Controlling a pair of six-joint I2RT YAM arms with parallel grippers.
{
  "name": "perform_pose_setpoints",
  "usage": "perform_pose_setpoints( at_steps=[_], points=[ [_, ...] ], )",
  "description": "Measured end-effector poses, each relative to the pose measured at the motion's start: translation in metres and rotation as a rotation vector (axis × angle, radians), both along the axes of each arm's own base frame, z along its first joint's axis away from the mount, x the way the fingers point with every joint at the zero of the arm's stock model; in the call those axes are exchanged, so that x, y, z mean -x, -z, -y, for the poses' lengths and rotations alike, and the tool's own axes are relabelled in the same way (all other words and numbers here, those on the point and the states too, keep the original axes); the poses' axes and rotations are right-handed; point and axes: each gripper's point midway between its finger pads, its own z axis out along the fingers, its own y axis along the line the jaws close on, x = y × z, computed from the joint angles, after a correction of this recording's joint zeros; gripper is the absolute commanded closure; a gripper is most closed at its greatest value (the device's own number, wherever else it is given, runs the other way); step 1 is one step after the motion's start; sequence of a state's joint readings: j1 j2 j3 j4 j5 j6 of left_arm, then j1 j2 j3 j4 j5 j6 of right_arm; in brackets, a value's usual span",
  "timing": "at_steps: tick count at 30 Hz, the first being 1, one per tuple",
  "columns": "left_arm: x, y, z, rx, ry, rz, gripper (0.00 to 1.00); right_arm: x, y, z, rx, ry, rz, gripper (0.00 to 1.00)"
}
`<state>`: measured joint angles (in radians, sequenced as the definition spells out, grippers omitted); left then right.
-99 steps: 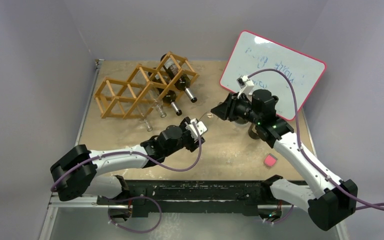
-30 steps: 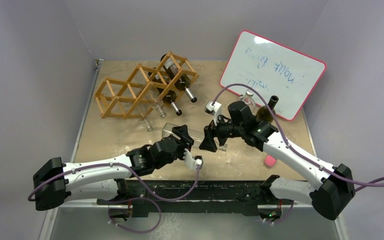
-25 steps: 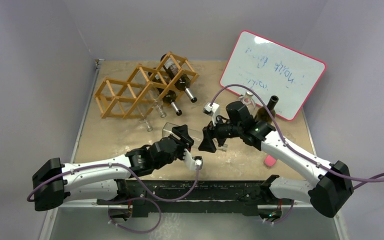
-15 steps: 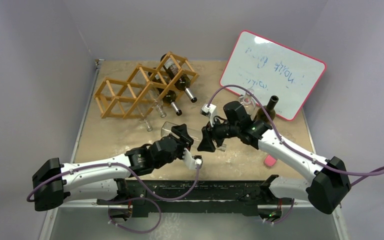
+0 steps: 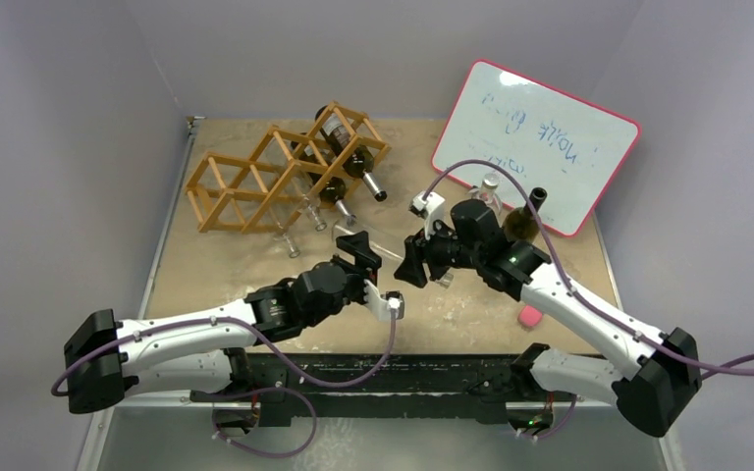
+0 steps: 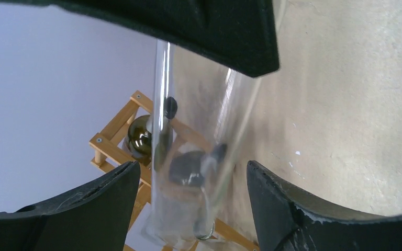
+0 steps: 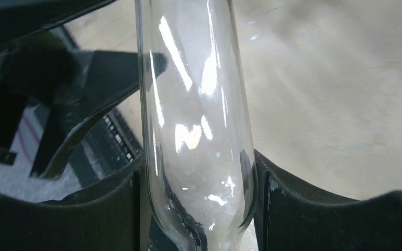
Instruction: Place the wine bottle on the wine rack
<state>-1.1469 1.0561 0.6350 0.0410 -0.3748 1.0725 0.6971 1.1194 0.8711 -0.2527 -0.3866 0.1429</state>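
Though transparent, a glossy cylindrical glass wine bottle (image 7: pixel 193 130).

The left arm (image 5: pixel 196 329) and right arm (image 5: pixel 579 309) reach inward, wrists nearly meeting. The left gripper (image 5: pixel 356 247) stands open, loose around the bottle (image 7: pixel 193 104). The right gripper (image 5: pixel 414 267) clamps it from both sides.

Pale lavender walls (image 5: pixel 59 118) w/ tan, scuffed tabletop (image 5: pixel 216 270); pink-framed whiteboard (image 5: pixel 550 128) leaning at back-right.
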Motion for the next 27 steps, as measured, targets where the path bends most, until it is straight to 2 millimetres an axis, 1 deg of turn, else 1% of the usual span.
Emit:
perform_pose_setpoints(
  at_steps=[2, 4, 9, 13, 15, 17, 20, 22, 24, 27],
  points=[
    [0.0, -0.007, 0.002, 0.038, -0.004, 0.002, 0.25, -0.008, -0.006, 0.008, 0.006, 0.073, 0.029, 1.0],
    [0.001, -0.014, 0.003, 0.073, -0.004, -0.002, 0.24, -0.015, -0.017, 0.017, -0.002, 0.15, 0.065, 1.0],
    [0.0, -0.048, 0.006, 0.196, -0.011, 0.023, 0.23, -0.024, -0.04, 0.033, -0.037, 0.272, 0.134, 1.0],
    [-0.009, -0.074, 0.002, 0.353, -0.103, 0.028, 0.2, -0.028, -0.049, 0.04, -0.051, 0.33, 0.158, 1.0],
    [-0.016, -0.092, -0.002, 0.458, -0.179, 0.017, 0.2, -0.029, -0.05, 0.042, -0.054, 0.347, 0.16, 1.0],
    [-0.025, -0.113, -0.005, 0.57, -0.268, 0.003, 0.2, -0.031, -0.05, 0.043, -0.052, 0.359, 0.161, 1.0],
    [-0.045, -0.149, -0.015, 0.743, -0.435, -0.008, 0.2, -0.033, -0.05, 0.045, -0.051, 0.374, 0.163, 1.0],
    [-0.062, -0.164, -0.025, 0.823, -0.552, -0.012, 0.2, -0.033, -0.052, 0.044, -0.057, 0.376, 0.165, 1.0],
    [-0.083, -0.174, -0.04, 0.898, -0.669, -0.015, 0.17, -0.034, -0.053, 0.043, -0.065, 0.379, 0.166, 1.0],
    [-0.108, -0.174, -0.074, 0.974, -0.827, -0.013, 0.14, -0.035, -0.054, 0.042, -0.071, 0.38, 0.166, 1.0]
  ],
)
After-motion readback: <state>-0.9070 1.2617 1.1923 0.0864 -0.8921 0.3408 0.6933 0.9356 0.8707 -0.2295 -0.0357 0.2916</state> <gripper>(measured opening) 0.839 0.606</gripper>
